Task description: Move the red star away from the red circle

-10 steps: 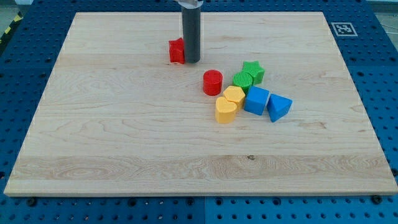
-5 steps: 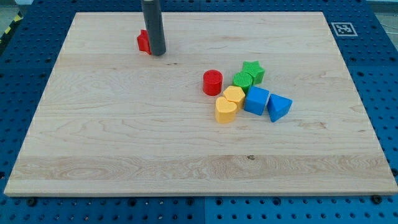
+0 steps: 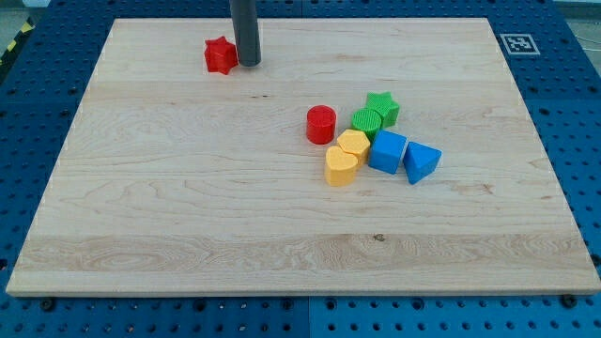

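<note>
Because the arm ends in a plain rod with no jaws to open or clench, nothing here is grasped, and contact with the side of a block is its only means of moving one. My tip (image 3: 248,63) stands on the board near the view's top, just beside the red star (image 3: 220,55), on that block's right-hand side in the view; whether the two touch cannot be told. That side is the one facing the red circle (image 3: 321,124), so a push from there would carry the star leftward, farther off. The star lies near the top-left part of the wooden board (image 3: 188,216), well apart from the circle, so the task looks largely met. The circle sits at the left edge of a cluster: two yellow blocks (image 3: 346,155), two green blocks (image 3: 376,114), and two blue blocks (image 3: 404,155).
</note>
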`<state>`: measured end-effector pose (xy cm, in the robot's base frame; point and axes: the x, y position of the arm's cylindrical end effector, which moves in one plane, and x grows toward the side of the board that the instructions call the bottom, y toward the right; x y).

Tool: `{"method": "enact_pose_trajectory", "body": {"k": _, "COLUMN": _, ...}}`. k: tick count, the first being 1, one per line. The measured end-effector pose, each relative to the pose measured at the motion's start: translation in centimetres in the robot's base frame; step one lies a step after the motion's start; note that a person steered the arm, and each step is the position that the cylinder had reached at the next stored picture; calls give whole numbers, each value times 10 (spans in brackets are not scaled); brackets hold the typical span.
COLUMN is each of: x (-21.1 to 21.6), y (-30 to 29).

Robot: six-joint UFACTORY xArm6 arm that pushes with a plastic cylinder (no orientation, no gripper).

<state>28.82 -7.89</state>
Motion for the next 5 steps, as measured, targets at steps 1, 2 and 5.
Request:
{"method": "enact_pose_trajectory", "body": {"k": 1, "x": -2, "y": 0}}
{"method": "enact_pose_trajectory", "body": {"k": 2, "x": -7, "y": -2}}
{"method": "enact_pose_trajectory", "body": {"k": 5, "x": 15, "y": -21}}
